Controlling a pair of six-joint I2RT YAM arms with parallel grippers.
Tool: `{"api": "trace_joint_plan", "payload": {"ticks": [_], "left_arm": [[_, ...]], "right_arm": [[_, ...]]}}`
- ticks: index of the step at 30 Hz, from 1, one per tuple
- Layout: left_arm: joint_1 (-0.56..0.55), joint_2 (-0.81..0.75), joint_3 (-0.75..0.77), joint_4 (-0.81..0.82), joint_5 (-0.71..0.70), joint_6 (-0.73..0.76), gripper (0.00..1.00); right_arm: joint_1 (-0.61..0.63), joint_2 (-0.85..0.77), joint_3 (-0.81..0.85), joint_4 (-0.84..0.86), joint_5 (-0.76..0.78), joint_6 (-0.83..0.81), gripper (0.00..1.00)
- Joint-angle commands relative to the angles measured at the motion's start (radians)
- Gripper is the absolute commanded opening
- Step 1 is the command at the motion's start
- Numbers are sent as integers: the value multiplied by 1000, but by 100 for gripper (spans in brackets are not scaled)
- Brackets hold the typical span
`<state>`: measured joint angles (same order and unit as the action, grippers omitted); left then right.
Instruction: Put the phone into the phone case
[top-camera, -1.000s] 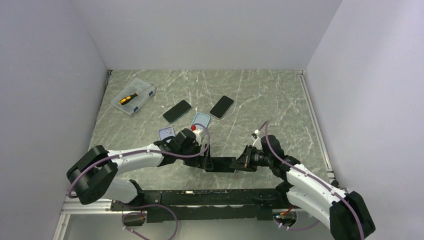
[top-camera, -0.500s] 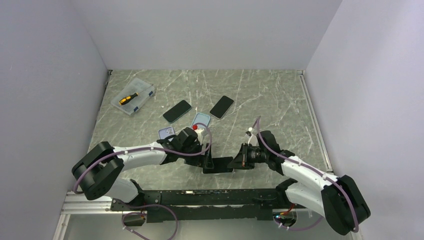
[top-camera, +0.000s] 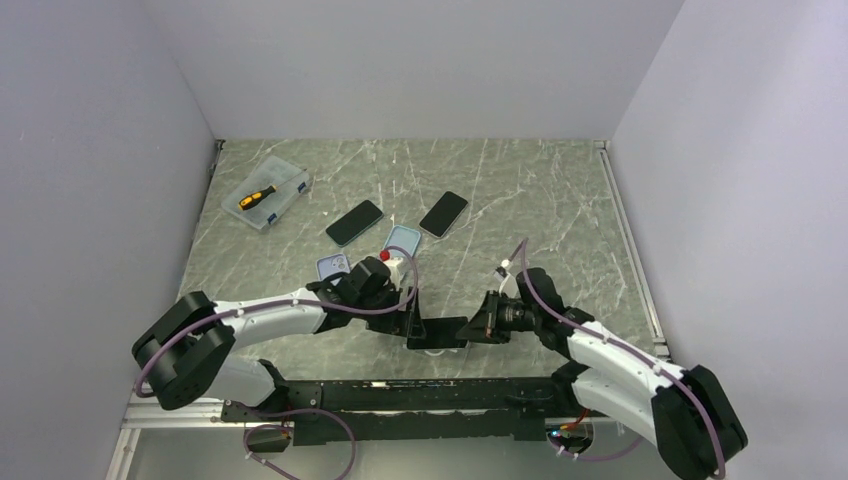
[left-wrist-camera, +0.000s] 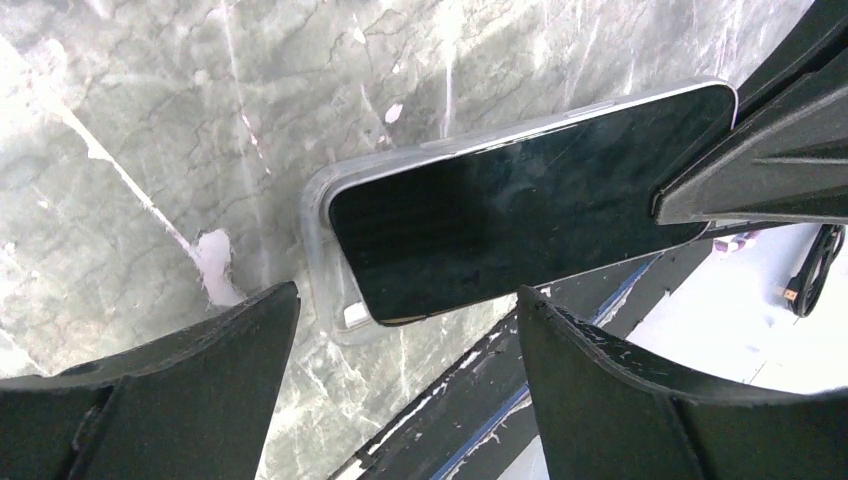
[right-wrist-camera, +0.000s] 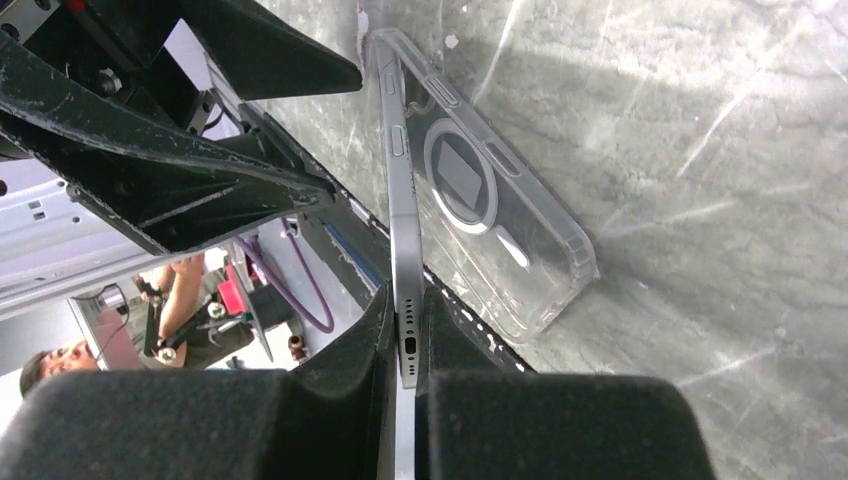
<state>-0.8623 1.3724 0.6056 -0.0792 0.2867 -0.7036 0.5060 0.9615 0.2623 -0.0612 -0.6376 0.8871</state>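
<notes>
While the overhead camera looks down, both arms meet low at the near edge of the grey-green marbled bench (top-camera: 540, 200). The left pincer (top-camera: 414, 326) and the right pincer (top-camera: 472, 328) face each other across the slim black phone (top-camera: 446, 329). Further back lie a spare dark handset (top-camera: 354, 222), a second dark handset (top-camera: 443, 213), a pale blue case (top-camera: 402, 240) and a clear plastic box (top-camera: 297, 182) with an orange-handled screwdriver (top-camera: 257, 197) inside.

Over to the left wrist: that pincer is spread wide with nothing in it. Its two fingers stand either side of the phone's end, clear of it. The phone's corner sits over the end of the transparent phone case (left-wrist-camera: 318, 235), whose rim shows around it.

Now the right wrist: this pincer is clamped tight on the phone's port end, the phone seen edge-on. The case lies flat on the bench. The phone's far end meets the case's far end, while the gripped end is lifted off it.
</notes>
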Motion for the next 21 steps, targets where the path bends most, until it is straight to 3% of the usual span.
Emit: {"api": "trace_joint_plan", "payload": {"ticks": [1,7,21], "left_arm": [[-1,-63,-35,3,-22,-45,86],[-20,-76,-53,36,-18,-66,86],[-35,-9,-41,113,5,-51,85]], "right_arm": [[10,-90,-51,-136,140,52,0],[16,-181,-92,-176,180,105,0],[54,-197,-151,-75,248,219,0]]}}
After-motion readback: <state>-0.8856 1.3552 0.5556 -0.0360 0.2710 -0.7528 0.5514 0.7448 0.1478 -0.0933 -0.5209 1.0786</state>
